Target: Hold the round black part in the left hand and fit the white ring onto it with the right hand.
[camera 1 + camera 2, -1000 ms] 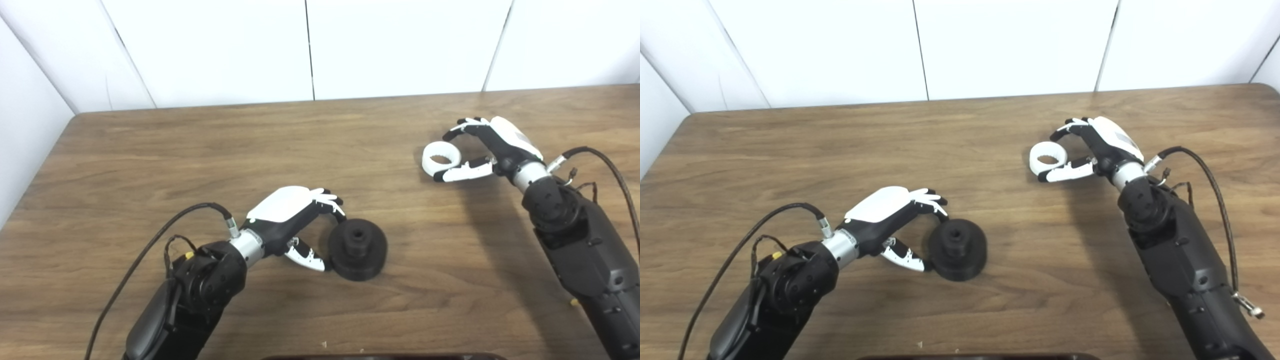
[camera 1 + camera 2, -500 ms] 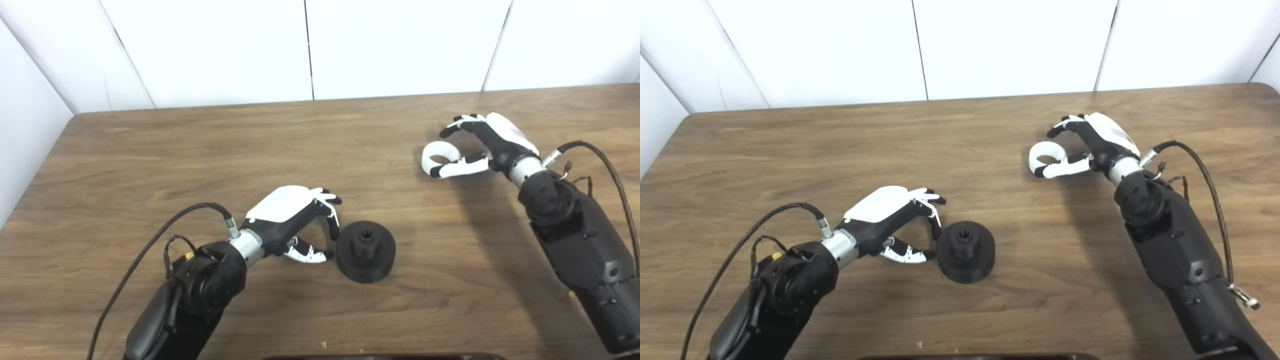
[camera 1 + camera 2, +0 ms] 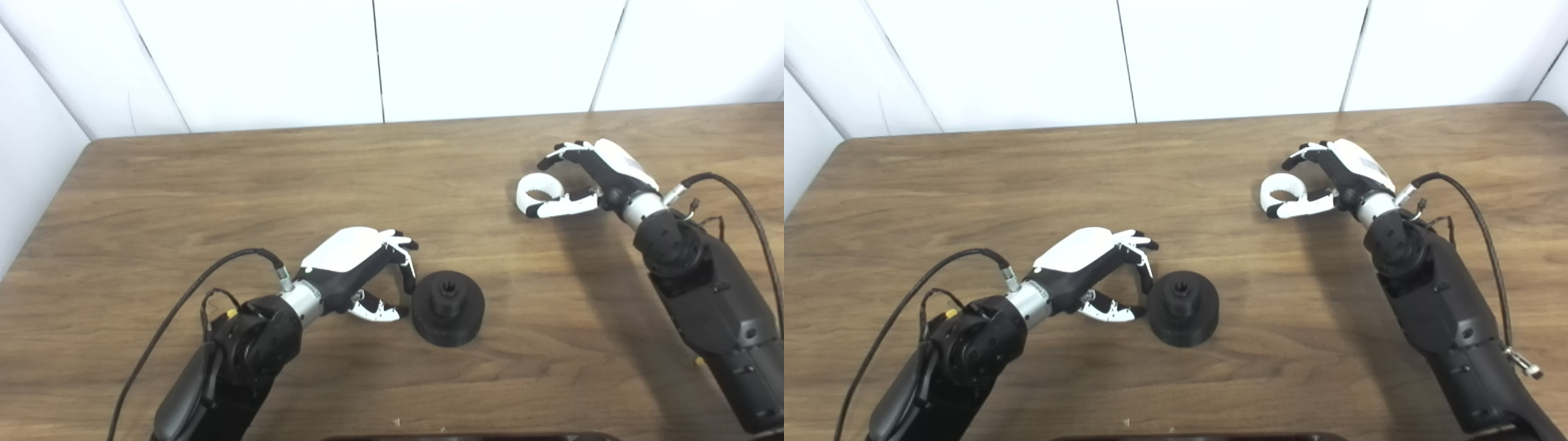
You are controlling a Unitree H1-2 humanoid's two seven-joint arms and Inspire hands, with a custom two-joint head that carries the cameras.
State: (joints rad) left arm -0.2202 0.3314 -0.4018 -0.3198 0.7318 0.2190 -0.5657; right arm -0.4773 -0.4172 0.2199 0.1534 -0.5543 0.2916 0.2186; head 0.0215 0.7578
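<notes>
2 parts are in play, and we judge the task barely begun: neither is fitted to the other. The round black plastic part (image 3: 448, 308), a matte stepped disc with a raised hub and central bore, sits flat on the brown wood-grain table (image 3: 257, 177). The left hand (image 3: 361, 269) curls beside its rim, grasping nothing that we can see. Well apart, the smooth white plastic ring (image 3: 536, 192) rests tilted between the thumb and fingers of the right hand (image 3: 591, 177), not yet pinched. Lifting the disc and seating the ring remain.
</notes>
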